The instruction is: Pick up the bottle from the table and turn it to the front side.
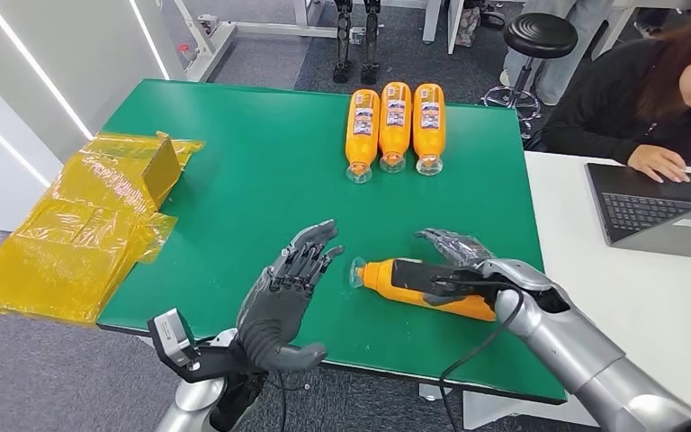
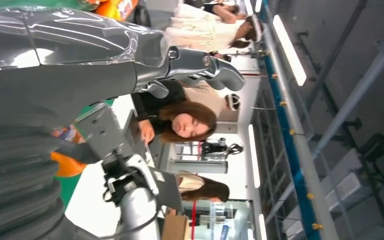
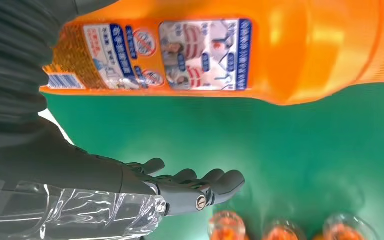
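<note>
Right hand [image 1: 457, 261] open above the orange plastic bottle with the clear cap [image 1: 418, 283], fingers stretched out, not yet gripping it. Bottle lying on its side near the front edge of the green worktop [image 1: 261, 171], cap pointing toward the left hand [image 1: 290, 292]; it's still resting there. Left hand spread open, fingers apart, holding nothing, just beside the cap. In the right wrist view the bottle's [image 3: 220, 50] blue-and-white printed label faces the camera, fingers [image 3: 200, 187] stretched out alongside. Three more orange bottles [image 1: 394, 126] lined up side by side at the far edge, caps pointing this way. Crumpled yellow plastic bags [image 1: 81, 225] hanging off the worktop's left side. Label text too small to read.
</note>
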